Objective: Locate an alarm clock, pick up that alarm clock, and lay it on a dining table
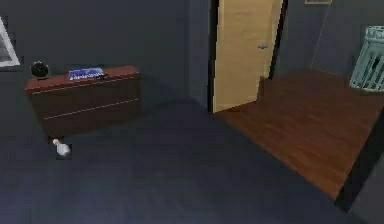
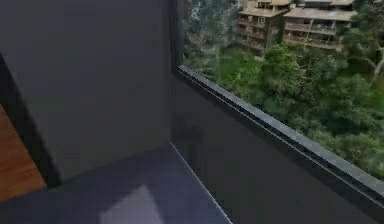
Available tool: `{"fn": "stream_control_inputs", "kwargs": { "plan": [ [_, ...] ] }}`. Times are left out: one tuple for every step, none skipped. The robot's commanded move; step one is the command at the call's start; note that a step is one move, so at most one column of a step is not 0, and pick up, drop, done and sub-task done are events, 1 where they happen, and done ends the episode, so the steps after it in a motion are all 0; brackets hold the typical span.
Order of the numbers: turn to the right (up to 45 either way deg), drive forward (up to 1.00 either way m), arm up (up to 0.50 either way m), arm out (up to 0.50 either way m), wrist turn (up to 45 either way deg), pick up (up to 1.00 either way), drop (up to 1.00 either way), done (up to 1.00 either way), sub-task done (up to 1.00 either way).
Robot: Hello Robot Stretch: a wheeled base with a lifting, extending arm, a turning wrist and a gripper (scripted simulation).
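- One small dark round object (image 1: 39, 69) sits at the low reddish-brown wooden dresser's (image 1: 90, 100) left end.
- We cannot tell how the fingers stand, or where they lie relative to it.

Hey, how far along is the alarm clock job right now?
Early stage. At most the locating is done: a small dark round thing, possibly the alarm clock, stands on the left end of a brown dresser ahead. In hand: the robot faces it. Left: the pickup, then finding a dining table, perhaps through the open door.
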Motion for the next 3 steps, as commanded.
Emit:
{"fn": "stream_control_inputs", "kwargs": {
  "plan": [
    [-30.0,0.0,0.0,0.0,0.0,0.0,0.0,0.0,0.0],
    [0.0,1.0,0.0,0.0,0.0,0.0,0.0,0.0,0.0],
    [0.0,0.85,0.0,0.0,0.0,0.0,0.0,0.0,0.0]
  ]
}}
